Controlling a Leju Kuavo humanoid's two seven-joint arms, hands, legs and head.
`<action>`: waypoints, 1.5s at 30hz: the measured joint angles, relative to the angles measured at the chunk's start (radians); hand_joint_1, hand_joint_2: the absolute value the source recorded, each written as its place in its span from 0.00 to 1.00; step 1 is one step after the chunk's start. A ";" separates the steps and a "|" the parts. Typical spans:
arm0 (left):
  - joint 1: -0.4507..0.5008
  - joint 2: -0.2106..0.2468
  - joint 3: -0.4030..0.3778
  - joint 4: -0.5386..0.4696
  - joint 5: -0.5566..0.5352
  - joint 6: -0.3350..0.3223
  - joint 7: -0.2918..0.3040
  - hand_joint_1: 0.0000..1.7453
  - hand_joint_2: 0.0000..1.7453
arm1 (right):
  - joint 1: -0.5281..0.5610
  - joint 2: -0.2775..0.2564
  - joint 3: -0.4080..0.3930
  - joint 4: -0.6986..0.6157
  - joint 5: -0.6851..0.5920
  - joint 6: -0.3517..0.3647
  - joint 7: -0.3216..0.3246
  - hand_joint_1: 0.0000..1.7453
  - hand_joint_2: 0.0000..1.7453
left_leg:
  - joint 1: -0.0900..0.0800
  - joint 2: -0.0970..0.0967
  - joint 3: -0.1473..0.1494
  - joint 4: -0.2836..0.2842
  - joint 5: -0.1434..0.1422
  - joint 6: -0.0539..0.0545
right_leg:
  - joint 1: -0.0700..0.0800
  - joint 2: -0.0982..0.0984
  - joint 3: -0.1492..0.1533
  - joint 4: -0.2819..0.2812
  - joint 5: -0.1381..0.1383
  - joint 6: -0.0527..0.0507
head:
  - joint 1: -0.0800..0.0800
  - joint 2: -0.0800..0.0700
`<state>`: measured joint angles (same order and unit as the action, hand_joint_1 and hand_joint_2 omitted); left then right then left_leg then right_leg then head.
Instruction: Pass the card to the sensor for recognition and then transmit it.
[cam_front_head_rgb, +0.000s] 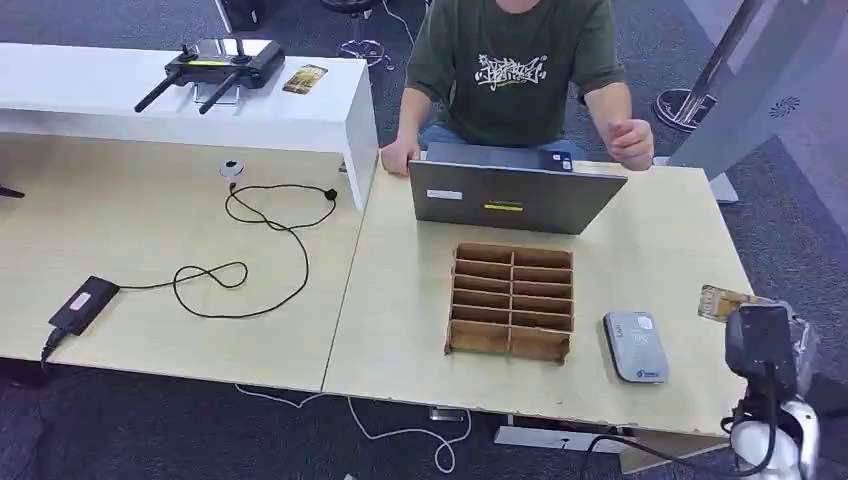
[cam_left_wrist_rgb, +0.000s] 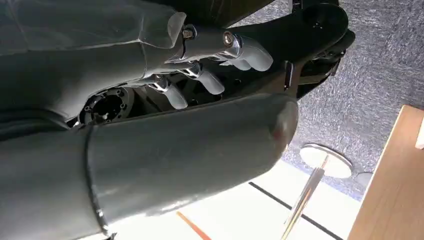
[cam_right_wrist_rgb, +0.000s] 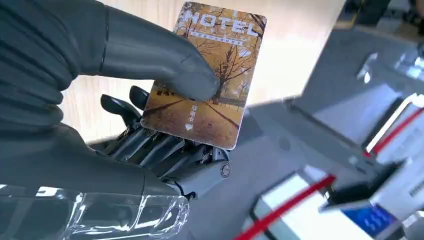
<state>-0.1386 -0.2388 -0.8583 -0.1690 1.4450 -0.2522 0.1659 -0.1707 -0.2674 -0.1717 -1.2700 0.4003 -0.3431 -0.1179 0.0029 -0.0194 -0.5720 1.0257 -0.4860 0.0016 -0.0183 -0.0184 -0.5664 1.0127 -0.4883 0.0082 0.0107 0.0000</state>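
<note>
In the right wrist view my right hand (cam_right_wrist_rgb: 115, 115) pinches a brown hotel card (cam_right_wrist_rgb: 227, 55) with an autumn tree picture between thumb and fingers. From the head view that hand (cam_front_head_rgb: 765, 345) is off the table's right edge, holding the card (cam_front_head_rgb: 722, 301) over the edge. The grey card sensor (cam_front_head_rgb: 635, 346) lies flat on the table (cam_front_head_rgb: 660, 240), a little left of the card. My left hand (cam_left_wrist_rgb: 200, 75) hangs low over the carpet, fingers apart and holding nothing.
A wooden slotted organizer (cam_front_head_rgb: 511, 301) stands left of the sensor. Behind it is a grey laptop (cam_front_head_rgb: 510, 190), where a person (cam_front_head_rgb: 515, 70) sits with one hand at the lid and the other raised. A black device with its cable (cam_front_head_rgb: 85, 303) lies on the left table, and a white bench (cam_front_head_rgb: 300, 110) carries a controller.
</note>
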 joint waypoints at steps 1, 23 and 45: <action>0.000 0.000 0.000 0.000 0.000 0.000 -0.003 0.00 0.00 | 0.001 0.001 0.000 -0.005 0.036 -0.025 0.003 1.00 1.00 | 0.000 0.000 0.000 0.000 0.000 0.000 | 0.000 0.000 0.000 0.000 0.000 0.000 | 0.000 0.000; -0.001 0.002 -0.017 0.001 -0.023 -0.010 -0.023 0.00 0.00 | 0.106 -0.045 0.015 -0.184 1.138 -0.348 0.476 0.91 1.00 | 0.000 0.001 -0.001 0.000 0.000 0.000 | -0.001 0.001 0.000 0.000 0.001 0.001 | 0.000 0.000; -0.003 0.002 -0.034 0.001 -0.050 -0.022 -0.016 0.00 0.00 | -0.139 -0.175 0.488 -0.131 1.139 -0.347 0.690 0.91 1.00 | -0.001 0.001 0.000 0.000 0.001 0.000 | -0.001 0.001 0.000 0.001 0.001 0.001 | 0.000 0.000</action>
<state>-0.1415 -0.2373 -0.8923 -0.1682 1.3951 -0.2739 0.1495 -0.3094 -0.4429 0.3167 -1.4008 1.5389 -0.6905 0.5721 0.0024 -0.0187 -0.5723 1.0256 -0.4850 0.0014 -0.0192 -0.0173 -0.5667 1.0138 -0.4876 0.0089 0.0107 0.0000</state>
